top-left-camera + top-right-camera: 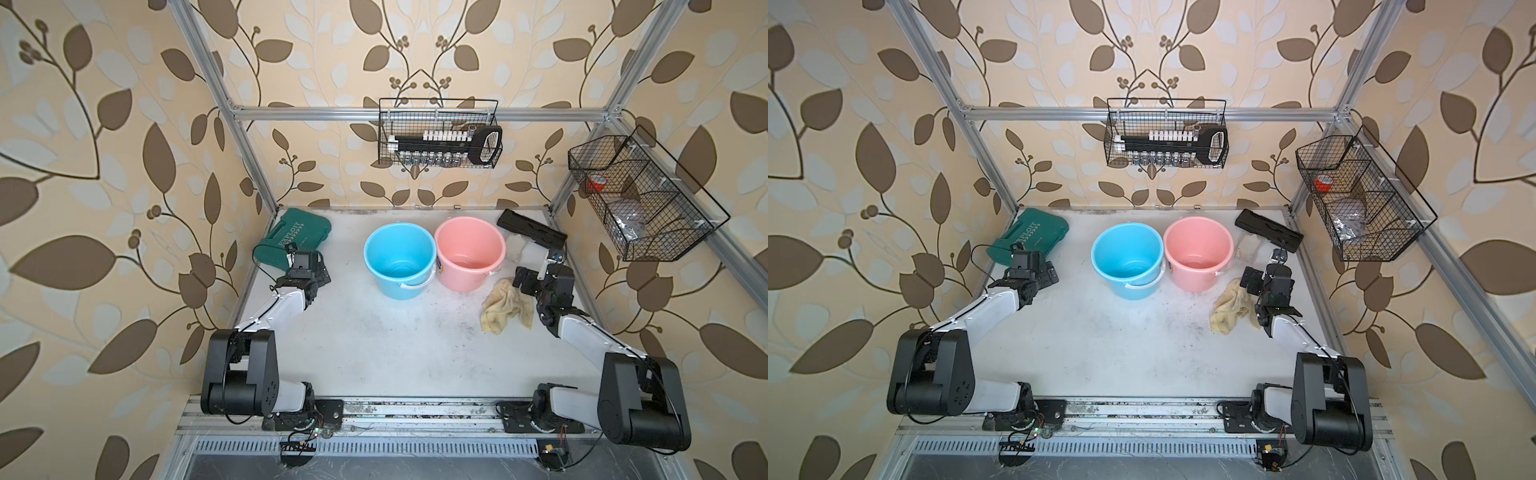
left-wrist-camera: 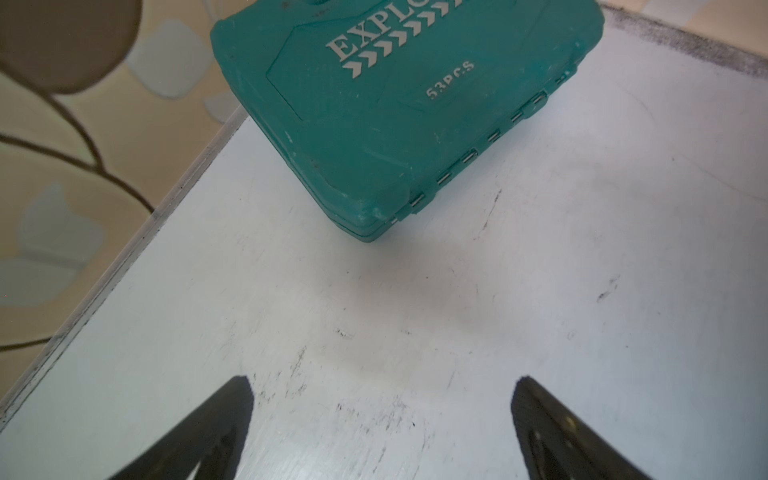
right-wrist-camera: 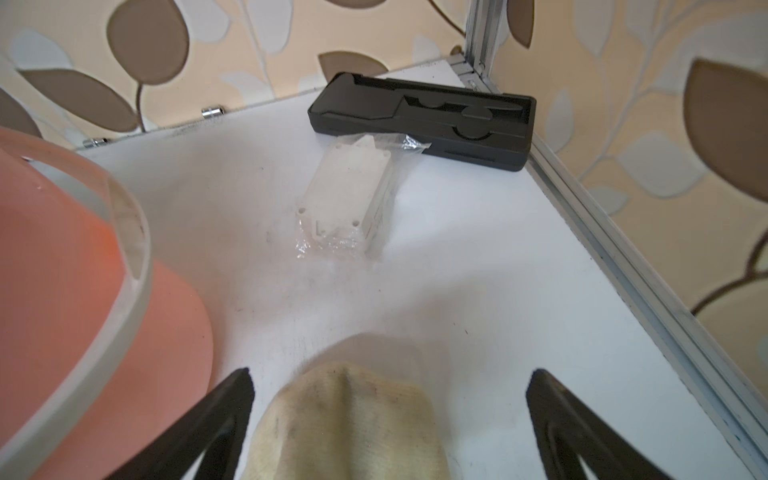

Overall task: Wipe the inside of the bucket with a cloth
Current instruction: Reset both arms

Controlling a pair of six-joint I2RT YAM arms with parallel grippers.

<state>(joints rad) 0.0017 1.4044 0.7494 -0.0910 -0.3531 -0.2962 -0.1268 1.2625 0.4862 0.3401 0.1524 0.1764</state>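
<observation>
A blue bucket (image 1: 400,259) and a pink bucket (image 1: 469,251) stand upright side by side at the back middle of the white table, touching; both look empty inside. The cloth (image 1: 507,305), a crumpled pale yellow rag with dingy marks, lies on the table to the right of the pink bucket. My right gripper (image 1: 524,279) hovers over the cloth's far end. In the right wrist view it (image 3: 390,372) is open, with the cloth (image 3: 345,419) lying loose between the fingers and the pink bucket (image 3: 62,291) close beside. My left gripper (image 2: 383,380) is open over bare table.
A green tool case (image 1: 293,241) lies at the back left, just beyond the left gripper (image 1: 311,268). A black moulded tray (image 3: 428,116) and a clear plastic packet (image 3: 349,199) lie at the back right corner. Wire baskets (image 1: 440,133) (image 1: 640,195) hang on the back and right frame.
</observation>
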